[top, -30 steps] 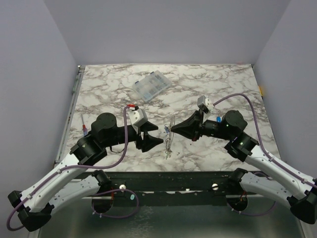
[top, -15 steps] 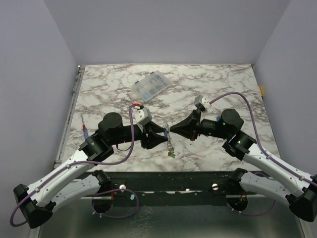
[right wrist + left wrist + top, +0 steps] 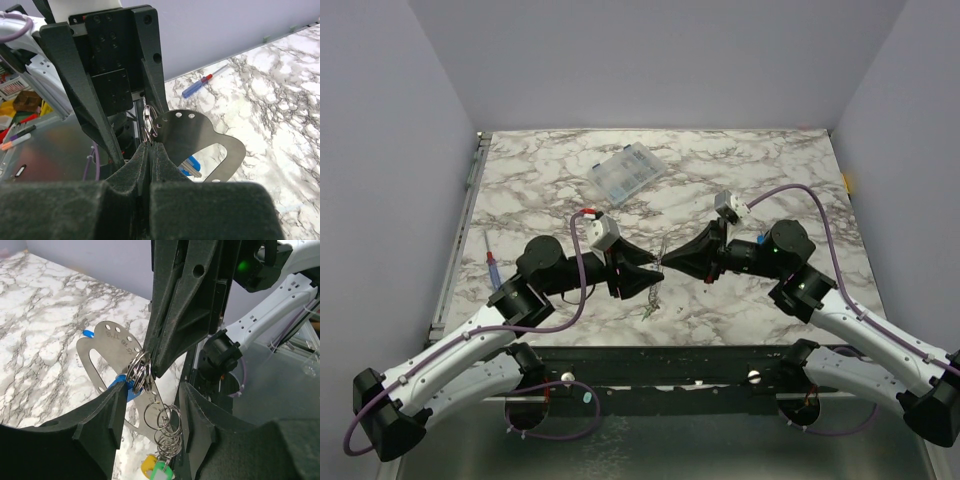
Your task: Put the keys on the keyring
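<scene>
Since 1 second ago the left arm has moved in a little from the left. The left gripper (image 3: pixel 648 277), then already close to the dangling bunch, now meets the right gripper (image 3: pixel 667 264) tip to tip over the near middle of the marble table (image 3: pixel 770 170). The bunch has shifted a little left.

The right gripper's 2 fingers are pressed together, pinching the keyring (image 3: pixel 112 336) at its rim, right where a cluster of small split rings (image 3: pixel 165 422) is threaded on. The keyring, a flat metal oval with a long slot and a row of small holes, is held off the table. It stands on edge and stretches away to the left in the left wrist view. A chain of those rings hangs down from the pinch point. At its bottom sit 2 of the keys (image 3: pixel 156 469), 1 yellow-headed and 1 green-headed (their shafts are out of view). A blue key (image 3: pixel 120 385) shows behind the keyring, just beside 1 left finger.

The left gripper's fingers (image 3: pixel 100 425) are spread, 1 on each side of the hanging chain, and neither visibly touches it.

At the left edge of the table lies a red-and-blue screwdriver (image 3: pixel 492 262). A clear compartment box (image 3: pixel 628 172) sits toward the far side, well apart from both grippers.
</scene>
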Robot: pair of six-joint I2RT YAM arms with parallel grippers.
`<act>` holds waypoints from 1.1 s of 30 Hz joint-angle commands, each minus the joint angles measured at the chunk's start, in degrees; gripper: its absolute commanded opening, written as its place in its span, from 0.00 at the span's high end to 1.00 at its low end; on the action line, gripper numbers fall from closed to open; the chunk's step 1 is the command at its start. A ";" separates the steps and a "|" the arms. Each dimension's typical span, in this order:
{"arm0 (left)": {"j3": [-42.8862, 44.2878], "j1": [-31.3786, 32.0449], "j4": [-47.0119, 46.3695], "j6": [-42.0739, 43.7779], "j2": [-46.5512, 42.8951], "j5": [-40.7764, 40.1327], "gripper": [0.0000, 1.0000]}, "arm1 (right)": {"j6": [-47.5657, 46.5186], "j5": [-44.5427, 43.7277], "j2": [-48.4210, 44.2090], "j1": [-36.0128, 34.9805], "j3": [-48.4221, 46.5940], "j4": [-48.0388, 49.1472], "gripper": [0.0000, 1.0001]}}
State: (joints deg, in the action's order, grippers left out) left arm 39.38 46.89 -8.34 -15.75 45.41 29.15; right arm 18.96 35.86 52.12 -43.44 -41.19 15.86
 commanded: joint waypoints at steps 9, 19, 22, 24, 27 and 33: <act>-4.14 0.20 -11.28 -4.92 -3.60 -5.41 0.58 | 5.43 2.90 -0.70 -0.24 1.50 9.17 0.99; -4.65 0.15 -11.68 -4.84 -6.02 -6.33 0.67 | 7.57 4.66 0.07 -0.24 2.28 12.57 0.99; -4.74 0.17 -11.72 -4.70 -5.43 -5.04 0.69 | 7.97 4.41 0.48 -0.30 1.97 12.92 0.99; -4.76 0.21 -11.78 -4.52 -5.06 -4.42 0.72 | 8.22 4.31 0.81 -0.26 1.80 13.29 0.99; -4.83 0.15 -11.73 -4.24 -4.91 -4.04 0.74 | 8.82 3.81 1.20 -0.29 1.63 13.81 0.99; -4.94 0.14 -11.89 -4.36 -5.37 -4.48 0.81 | 9.06 4.73 1.84 -0.25 2.10 15.01 0.99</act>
State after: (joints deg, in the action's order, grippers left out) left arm 34.96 46.89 -19.20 -20.34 40.49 23.90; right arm 27.18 38.87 53.76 -43.44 -39.40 26.79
